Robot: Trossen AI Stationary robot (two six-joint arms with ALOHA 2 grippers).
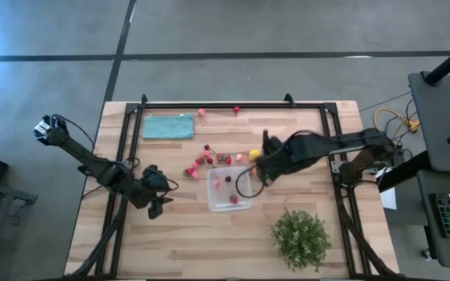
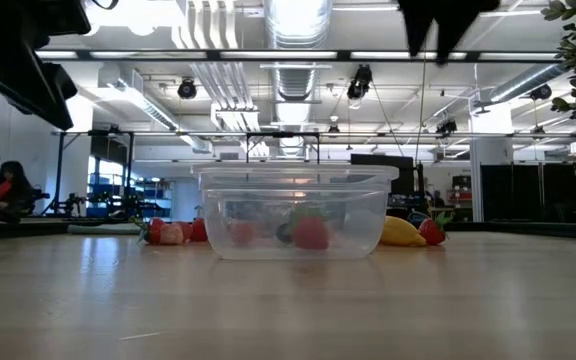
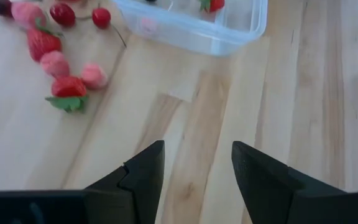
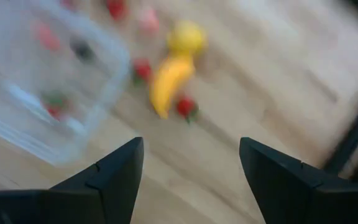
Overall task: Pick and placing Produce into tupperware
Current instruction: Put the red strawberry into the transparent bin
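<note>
The tupperware [image 1: 228, 189] sits near the middle of the wooden counter [image 1: 209, 242] with a few red and pink pieces of produce [image 2: 310, 234] already inside, while more pieces lie scattered on the counter just beside it — red and pink berries [image 3: 67, 93] on the side toward the teal cloth [image 1: 168, 126], a yellow banana [image 4: 166, 84] on the other. The right hand [image 4: 191, 163] hovers above the counter beside the tupperware with its fingers spread wide and empty. The left hand [image 3: 196, 168] waits over bare counter near the box — fingers parted, gripping nothing.

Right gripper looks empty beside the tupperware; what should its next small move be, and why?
Probably reach toward the toy banana and lower onto it. The right gripper stands open and empty, the tupperware holds only a few pieces, and the banana lies close ahead.
</note>
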